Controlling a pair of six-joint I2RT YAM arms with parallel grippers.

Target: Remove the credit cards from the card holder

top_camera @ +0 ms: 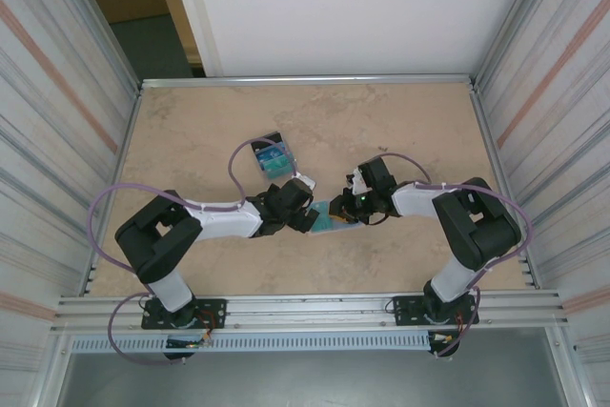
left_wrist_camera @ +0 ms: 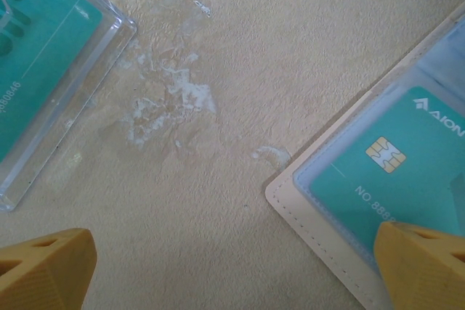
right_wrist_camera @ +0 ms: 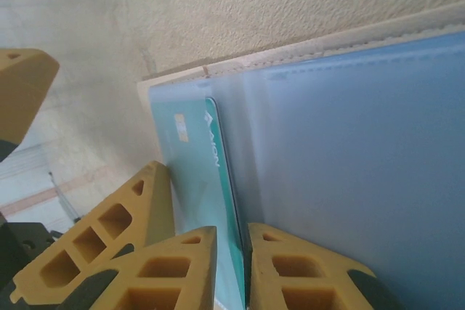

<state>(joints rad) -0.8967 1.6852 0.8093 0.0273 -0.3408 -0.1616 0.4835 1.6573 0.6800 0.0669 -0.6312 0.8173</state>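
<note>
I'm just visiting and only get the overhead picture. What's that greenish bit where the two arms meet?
Observer: A teal card with a gold chip, tucked into the open card holder.
Operator: Is anything gripping it?
Observer: The right pincer has its fingers nearly together on the card's edge.
Operator: And the other arm?
Observer: The left pincer is wide open, one finger over the holder.

Matt grainy tabletop (left_wrist_camera: 290, 49); stitched card holder (left_wrist_camera: 287, 201), frosted plastic sleeves (right_wrist_camera: 349, 165); smooth plastic credit card (right_wrist_camera: 192, 179); glossy clear case (left_wrist_camera: 109, 49).
</note>
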